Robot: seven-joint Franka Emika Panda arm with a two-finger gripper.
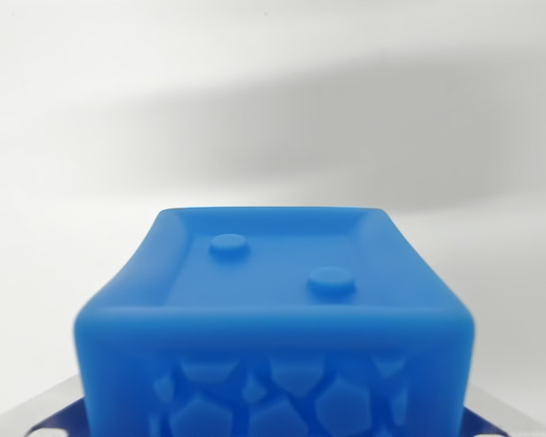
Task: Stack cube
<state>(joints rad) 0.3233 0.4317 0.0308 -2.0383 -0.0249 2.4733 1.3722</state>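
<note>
A blue cube (pixel 273 309) fills the lower middle of the wrist view, very close to the camera. Its top face has a raised rim and two round studs, and its near side carries a relief of pebble-like shapes. Grey fingertips (pixel 59 410) show at the bottom corners, pressed against the cube's left and right sides. My gripper (pixel 273 426) is shut on the cube. The cube's underside and whatever lies below it are hidden. No second cube is in view.
Behind the cube lies a plain white surface (pixel 273 73), out of focus, with a broad soft grey shadow (pixel 346 137) across it.
</note>
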